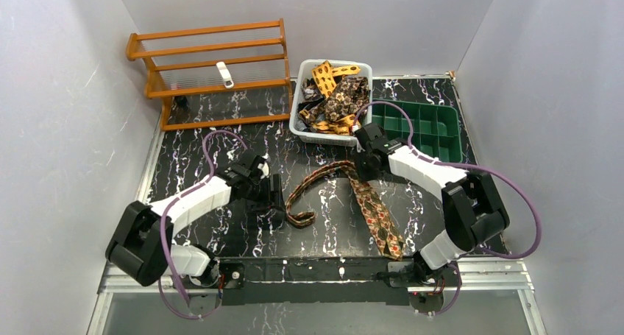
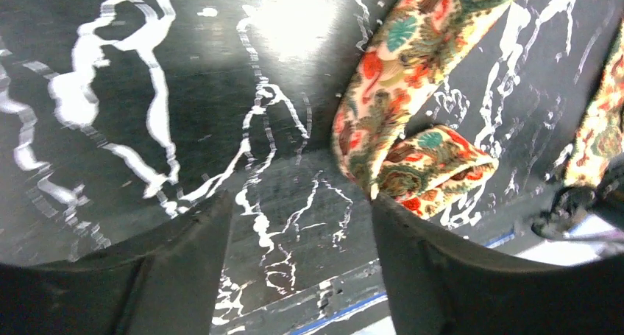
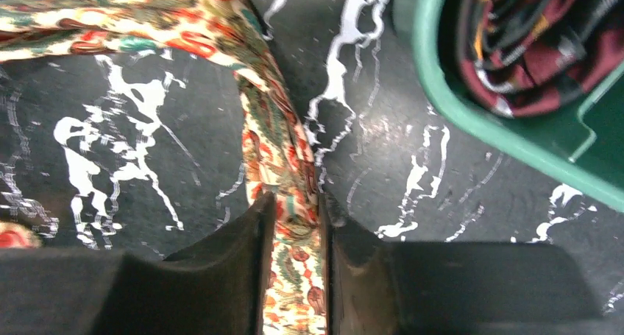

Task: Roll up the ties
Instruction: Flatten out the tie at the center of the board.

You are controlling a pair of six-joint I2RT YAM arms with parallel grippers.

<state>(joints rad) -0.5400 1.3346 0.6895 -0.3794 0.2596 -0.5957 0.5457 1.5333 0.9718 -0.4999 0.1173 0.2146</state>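
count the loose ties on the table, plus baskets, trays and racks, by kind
loose tie: 1
white basket: 1
green tray: 1
wooden rack: 1
total: 4
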